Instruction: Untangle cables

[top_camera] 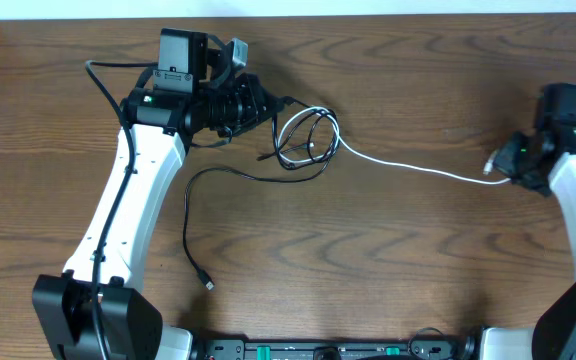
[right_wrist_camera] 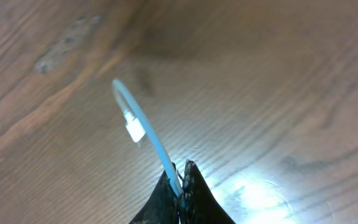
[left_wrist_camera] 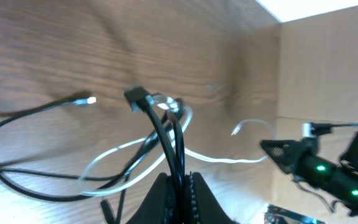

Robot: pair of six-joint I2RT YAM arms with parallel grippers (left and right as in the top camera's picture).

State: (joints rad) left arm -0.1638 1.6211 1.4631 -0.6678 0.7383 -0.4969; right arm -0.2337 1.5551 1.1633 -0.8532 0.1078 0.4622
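Presently our left pincer [left_wrist_camera: 180, 179] is clenched on the black cable [top_camera: 188, 215], right beside the tangle [top_camera: 306, 140]. Our right pincer [right_wrist_camera: 180, 177] grips the white cable [top_camera: 408, 167] just behind its plug [right_wrist_camera: 133, 130]. From the right pincer the white cable runs almost straight across the bench [top_camera: 368, 260] into the loops. The black cable's tail curves away from them, ending well apart at the bench's near side. We judge the job roughly half done: both long runs lie separated, but white and black loops overlap at the tangle, and they have yet to be drawn apart.
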